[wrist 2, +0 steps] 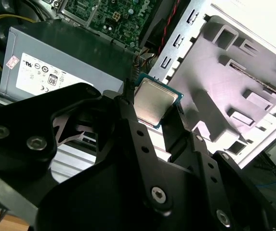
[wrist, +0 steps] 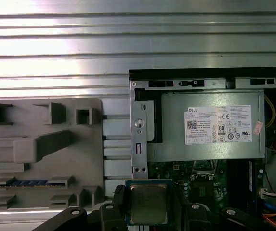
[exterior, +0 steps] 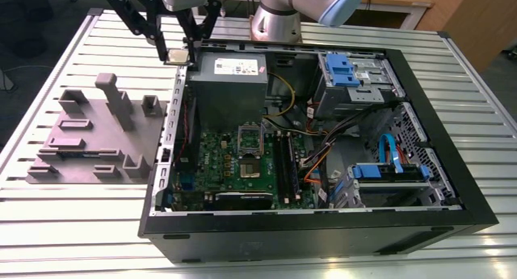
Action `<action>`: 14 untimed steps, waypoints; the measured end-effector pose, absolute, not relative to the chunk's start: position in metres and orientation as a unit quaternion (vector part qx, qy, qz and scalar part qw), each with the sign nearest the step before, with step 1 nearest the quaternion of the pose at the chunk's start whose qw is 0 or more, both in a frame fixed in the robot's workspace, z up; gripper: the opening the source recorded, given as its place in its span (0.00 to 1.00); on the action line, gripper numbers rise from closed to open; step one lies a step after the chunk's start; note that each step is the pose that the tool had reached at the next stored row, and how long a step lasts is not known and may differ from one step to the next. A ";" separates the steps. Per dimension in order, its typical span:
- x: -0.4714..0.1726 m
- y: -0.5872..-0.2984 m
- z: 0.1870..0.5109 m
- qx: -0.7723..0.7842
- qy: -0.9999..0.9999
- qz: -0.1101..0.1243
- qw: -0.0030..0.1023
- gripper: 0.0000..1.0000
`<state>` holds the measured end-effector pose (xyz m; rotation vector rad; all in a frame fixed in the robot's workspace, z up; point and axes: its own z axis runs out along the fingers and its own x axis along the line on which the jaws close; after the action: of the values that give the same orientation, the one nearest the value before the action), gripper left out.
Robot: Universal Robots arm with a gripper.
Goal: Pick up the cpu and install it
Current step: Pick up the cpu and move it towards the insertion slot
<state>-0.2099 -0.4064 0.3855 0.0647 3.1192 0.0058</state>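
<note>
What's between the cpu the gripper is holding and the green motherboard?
The grey power supply box lies between the cpu and the motherboard, in the exterior view.
</note>
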 end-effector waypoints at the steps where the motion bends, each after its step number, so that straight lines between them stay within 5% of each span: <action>1: -0.210 -0.406 0.386 0.021 1.000 0.002 0.011 0.47; 14: -0.202 -0.406 0.386 0.021 1.000 0.002 0.011 0.47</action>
<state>-0.2024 -0.4064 0.3855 0.0647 3.1192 0.0058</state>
